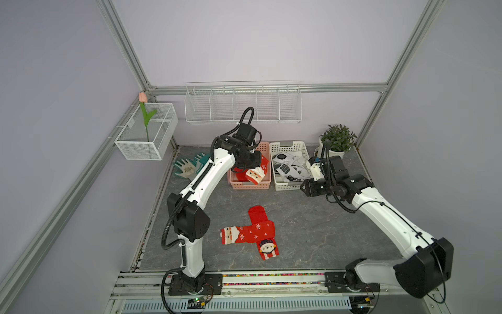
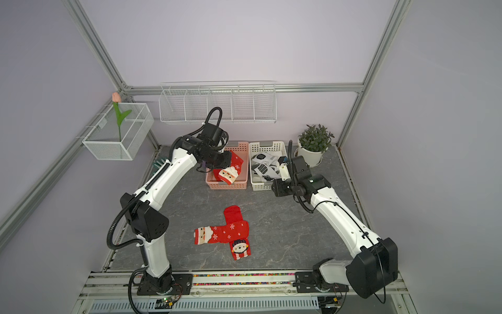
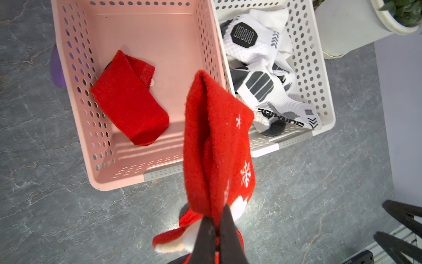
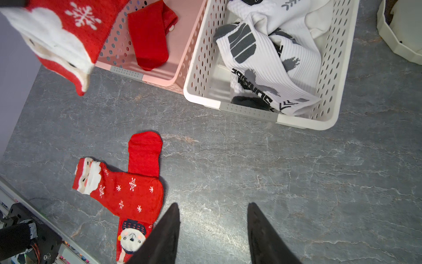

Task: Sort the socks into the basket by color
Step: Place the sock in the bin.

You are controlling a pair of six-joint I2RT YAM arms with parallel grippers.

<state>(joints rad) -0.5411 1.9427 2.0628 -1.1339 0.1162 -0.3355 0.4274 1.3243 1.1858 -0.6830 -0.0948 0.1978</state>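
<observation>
**sockwatcher:** Where's it at right now?

**yam_fan:** The left gripper (image 3: 216, 212) is pinched fully shut on a red fleecy Santa sock (image 3: 219, 137). The sock dangles from it, long axis roughly vertical, above the pink perforated plastic basket (image 1: 250, 187). In both top views it hangs inside the rim, on the side next to the white perforated plastic basket (image 1: 288, 188). One folded red sock (image 3: 127, 102) already lies in the pink one.

**sockwatcher:** So just let go?

**yam_fan:** Pretty much, I reckon. It's close to the wall beside the white basket though, so I'd nudge it away from there first. The white socks with black prints (image 1: 288, 168) all sit in the white basket.

**sockwatcher:** And the other arm?

**yam_fan:** The right gripper (image 4: 212, 204) has its jaws about half apart and holds nothing. It hovers by the near edge of the white basket. Two reds are out on the grey stone-look table (image 1: 326, 231). A red snowflake Santa sock (image 1: 250, 232) lies sideways, crossing a red sock with a bear face (image 1: 267, 247) that runs front to back. Both lie back toward the robot, roughly between the arms. The right one's free, so probably its job.
</observation>
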